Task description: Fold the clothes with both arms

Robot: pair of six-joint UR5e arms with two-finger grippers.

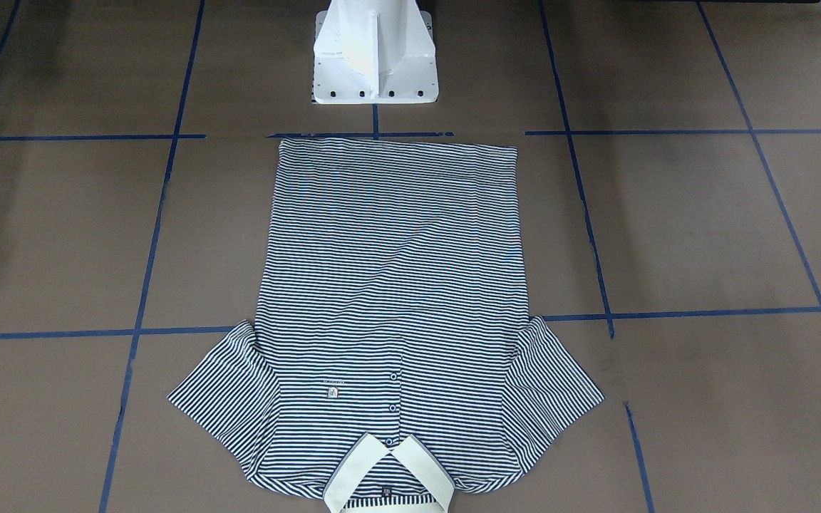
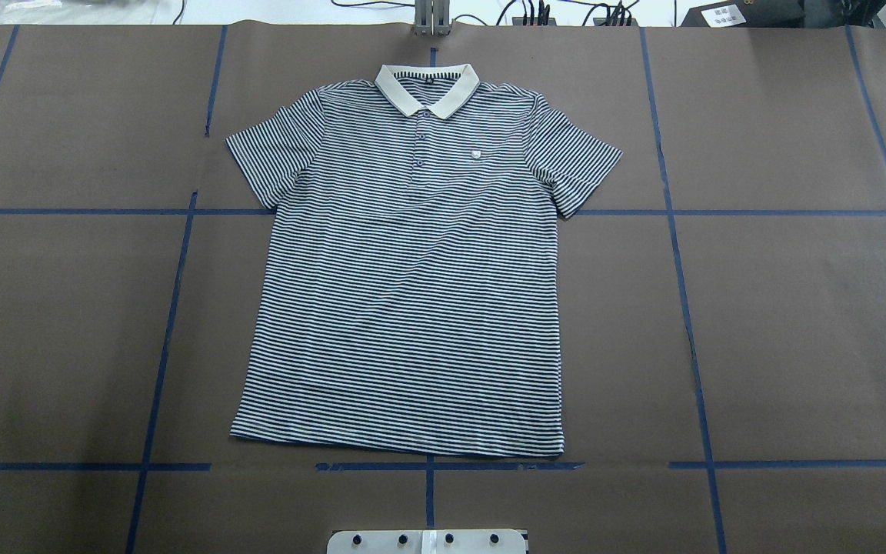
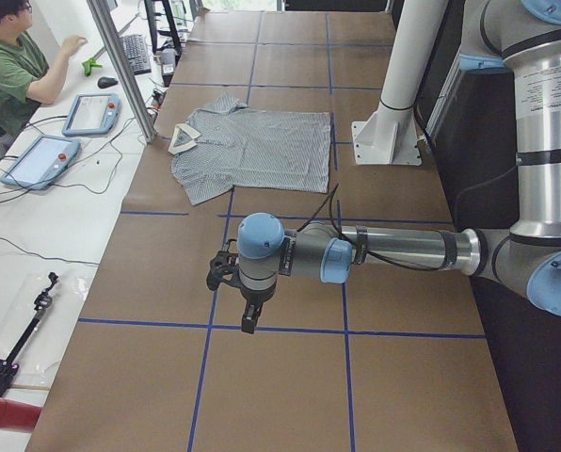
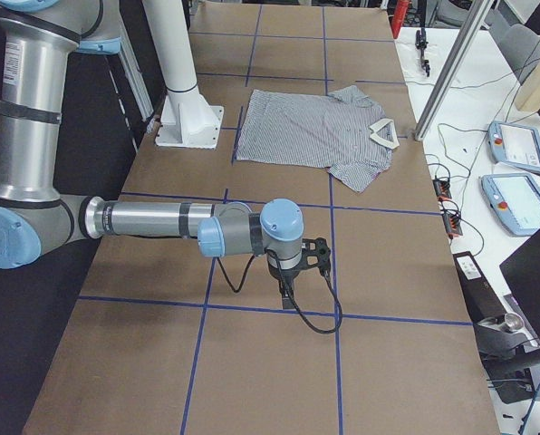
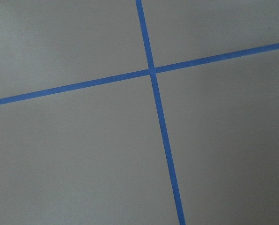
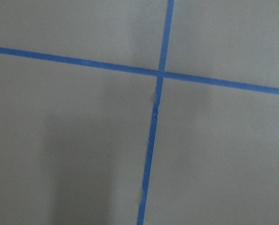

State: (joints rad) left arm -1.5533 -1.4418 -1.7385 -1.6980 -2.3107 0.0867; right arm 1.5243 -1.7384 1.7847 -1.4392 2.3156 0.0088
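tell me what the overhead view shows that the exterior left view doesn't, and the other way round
Only overhead: the shirt seen square-on, with its buttons and logo visible; no arm in view.
Only exterior left: the left arm stretched over the table, the left gripper pointing down, well away from the shirt, plus an operator and two pendants.
Both: the shirt flat and unfolded, collar away from the robot, on the table with blue tape lines.
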